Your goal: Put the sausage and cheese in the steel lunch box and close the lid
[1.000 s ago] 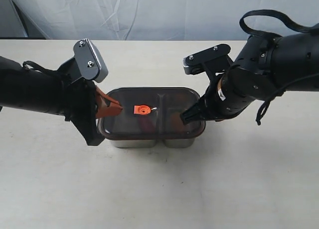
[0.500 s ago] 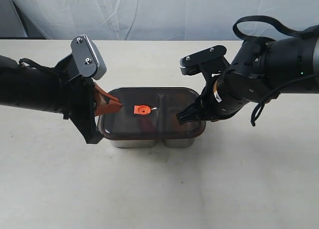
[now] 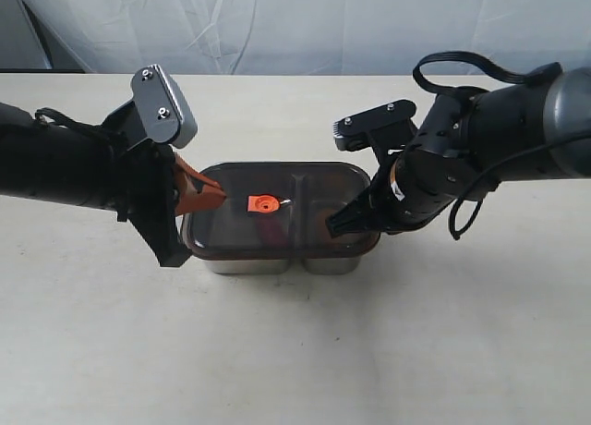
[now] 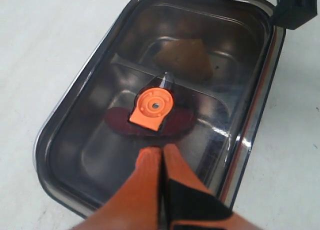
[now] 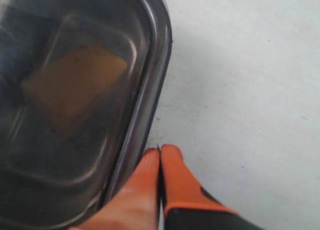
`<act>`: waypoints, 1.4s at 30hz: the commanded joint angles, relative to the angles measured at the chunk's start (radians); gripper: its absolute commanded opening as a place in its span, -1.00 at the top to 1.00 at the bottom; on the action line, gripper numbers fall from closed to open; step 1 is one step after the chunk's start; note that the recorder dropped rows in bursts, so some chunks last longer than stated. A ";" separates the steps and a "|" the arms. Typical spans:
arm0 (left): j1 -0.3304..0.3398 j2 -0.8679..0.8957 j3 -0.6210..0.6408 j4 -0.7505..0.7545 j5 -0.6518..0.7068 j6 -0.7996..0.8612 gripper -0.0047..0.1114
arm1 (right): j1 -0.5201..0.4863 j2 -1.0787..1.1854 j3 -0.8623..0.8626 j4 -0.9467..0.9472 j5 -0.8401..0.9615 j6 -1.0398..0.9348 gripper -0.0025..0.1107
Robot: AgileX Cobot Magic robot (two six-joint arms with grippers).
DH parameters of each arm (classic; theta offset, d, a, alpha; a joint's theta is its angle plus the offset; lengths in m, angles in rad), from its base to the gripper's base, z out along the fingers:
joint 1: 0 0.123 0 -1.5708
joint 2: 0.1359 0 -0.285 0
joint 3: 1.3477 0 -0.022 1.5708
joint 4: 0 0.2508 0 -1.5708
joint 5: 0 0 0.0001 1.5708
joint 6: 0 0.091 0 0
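Light bright, even and diffuse, from above. Soft shadows lie on the table [image 3: 295, 351]. Glare streaks the lid [image 4: 90, 115] and the steel lunch box [image 4: 251, 132] rim. My right fingers [image 5: 140, 187], nearest the lens, are blurred; the exterior view is sharp.

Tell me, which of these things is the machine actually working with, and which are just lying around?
Part of the job: the steel lunch box; the lid lying on it; the cheese and the sausage, seen through the lid; the left fingers and right fingers, both shut.

Just there: the table; the white cloth behind. No stray items visible.
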 commanded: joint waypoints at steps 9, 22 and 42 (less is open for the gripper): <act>-0.005 -0.010 0.008 0.004 -0.001 -0.005 0.92 | -0.005 0.000 -0.001 0.108 0.027 -0.116 0.96; -0.005 -0.010 0.008 0.006 -0.001 -0.005 0.92 | -0.003 -0.002 -0.001 0.203 0.026 -0.209 0.96; -0.005 -0.010 0.008 0.063 -0.157 -0.059 0.92 | -0.005 -0.079 -0.001 -0.017 0.241 -0.057 0.96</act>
